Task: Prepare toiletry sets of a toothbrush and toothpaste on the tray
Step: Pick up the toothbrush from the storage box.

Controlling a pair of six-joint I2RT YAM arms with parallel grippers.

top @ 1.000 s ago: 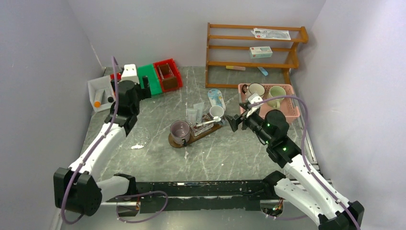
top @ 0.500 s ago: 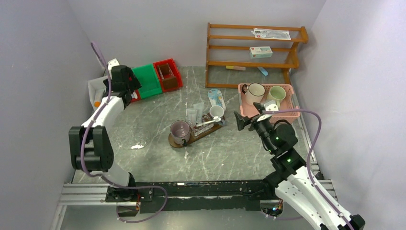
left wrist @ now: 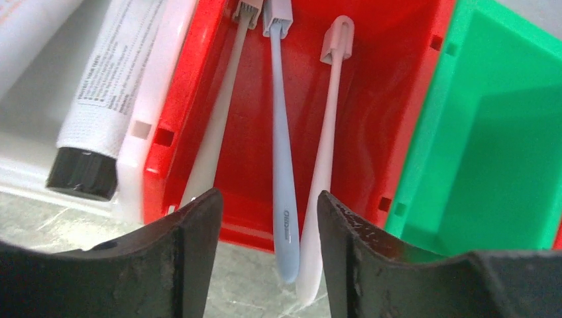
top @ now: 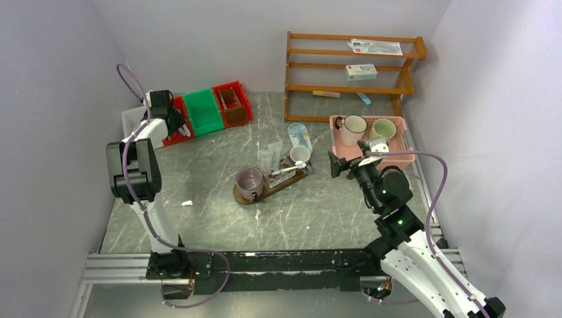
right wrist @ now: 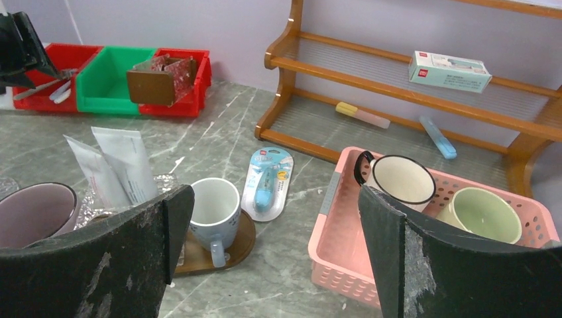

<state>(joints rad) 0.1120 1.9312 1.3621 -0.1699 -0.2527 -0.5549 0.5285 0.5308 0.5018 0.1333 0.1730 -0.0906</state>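
Reaching farther back than a second ago, my left gripper straddles a blue toothbrush in the red bin, jaws apart; my right gripper hangs wide, empty.

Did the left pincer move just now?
Yes. The left pincer went left, away from the green bin, over to the red bin beside it.

At table centre: tray, set diagonally, near mug on its left end, far mug on its right end, toothbrush lying between them. Just behind: two tubes, then blister pack. To the right: basket holding two mugs side by side; behind it, shelf rack against the back wall. At far left: row of three bins; in the leftmost, three toothbrushes side by side; left of it, box containing a tube.
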